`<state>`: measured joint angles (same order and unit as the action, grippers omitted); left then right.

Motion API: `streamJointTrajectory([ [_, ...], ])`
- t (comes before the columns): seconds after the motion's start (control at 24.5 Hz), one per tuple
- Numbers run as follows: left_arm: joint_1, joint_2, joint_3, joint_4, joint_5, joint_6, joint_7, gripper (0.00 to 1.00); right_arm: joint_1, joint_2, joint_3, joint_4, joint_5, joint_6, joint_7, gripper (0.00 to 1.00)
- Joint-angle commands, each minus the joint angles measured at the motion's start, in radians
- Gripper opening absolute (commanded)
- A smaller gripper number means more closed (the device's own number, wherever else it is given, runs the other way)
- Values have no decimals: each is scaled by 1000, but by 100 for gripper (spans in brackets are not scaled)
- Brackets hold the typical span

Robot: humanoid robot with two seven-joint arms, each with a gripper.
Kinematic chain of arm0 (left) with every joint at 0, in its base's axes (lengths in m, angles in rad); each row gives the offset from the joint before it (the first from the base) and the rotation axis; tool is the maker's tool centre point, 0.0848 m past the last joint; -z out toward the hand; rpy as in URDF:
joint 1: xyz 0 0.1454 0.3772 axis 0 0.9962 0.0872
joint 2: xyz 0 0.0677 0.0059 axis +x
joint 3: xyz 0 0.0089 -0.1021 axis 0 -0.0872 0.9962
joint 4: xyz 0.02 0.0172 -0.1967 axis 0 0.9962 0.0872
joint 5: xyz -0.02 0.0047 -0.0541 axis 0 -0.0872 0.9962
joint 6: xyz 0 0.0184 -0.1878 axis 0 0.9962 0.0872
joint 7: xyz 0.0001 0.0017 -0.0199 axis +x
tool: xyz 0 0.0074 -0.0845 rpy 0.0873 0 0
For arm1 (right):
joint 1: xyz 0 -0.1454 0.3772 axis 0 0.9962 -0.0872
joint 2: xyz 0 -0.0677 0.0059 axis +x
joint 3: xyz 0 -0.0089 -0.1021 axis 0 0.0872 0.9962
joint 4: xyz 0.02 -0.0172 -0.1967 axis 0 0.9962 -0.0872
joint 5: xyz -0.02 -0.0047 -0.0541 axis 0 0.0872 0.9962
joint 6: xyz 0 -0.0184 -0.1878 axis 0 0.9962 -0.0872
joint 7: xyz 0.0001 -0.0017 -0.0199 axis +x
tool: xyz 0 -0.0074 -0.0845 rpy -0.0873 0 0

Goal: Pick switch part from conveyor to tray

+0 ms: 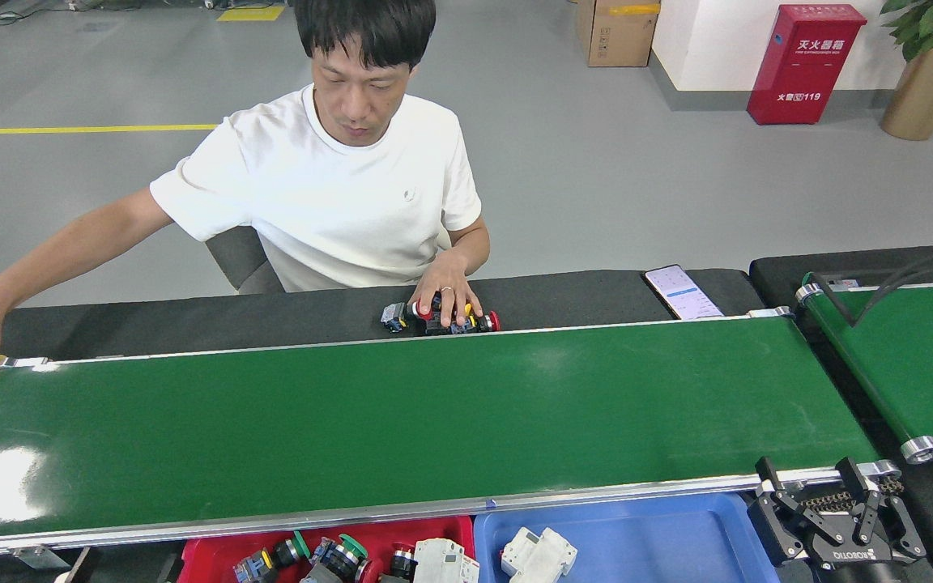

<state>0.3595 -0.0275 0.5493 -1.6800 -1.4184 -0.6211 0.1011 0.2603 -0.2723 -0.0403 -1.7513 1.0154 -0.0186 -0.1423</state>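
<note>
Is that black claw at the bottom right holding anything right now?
No. The robot's right gripper, black with its fingers spread, hangs empty beside the end of the glossy dark-green conveyor belt, which carries no part. The left gripper is barely in view.
</note>
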Motion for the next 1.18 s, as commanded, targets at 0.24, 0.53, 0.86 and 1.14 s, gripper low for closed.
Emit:
streamJointTrajectory([
  [0.24, -1, -2, -5, -24, 10, 60, 3, 100, -13, -15, 5, 1, 11, -37, 63, 100],
  [0.53, -11, 20, -184, -72, -2, 296, -20, 100, 2, -1, -47, 6, 6, -57, 76, 100],
  [0.86, -14, 55, -423, -79, -7, 474, -40, 100, 71, 2, -90, -17, 6, -87, 76, 100],
  [1.14, -20, 63, -414, -83, -4, 485, -38, 100, 71, 7, -92, -17, 6, -89, 79, 100],
])
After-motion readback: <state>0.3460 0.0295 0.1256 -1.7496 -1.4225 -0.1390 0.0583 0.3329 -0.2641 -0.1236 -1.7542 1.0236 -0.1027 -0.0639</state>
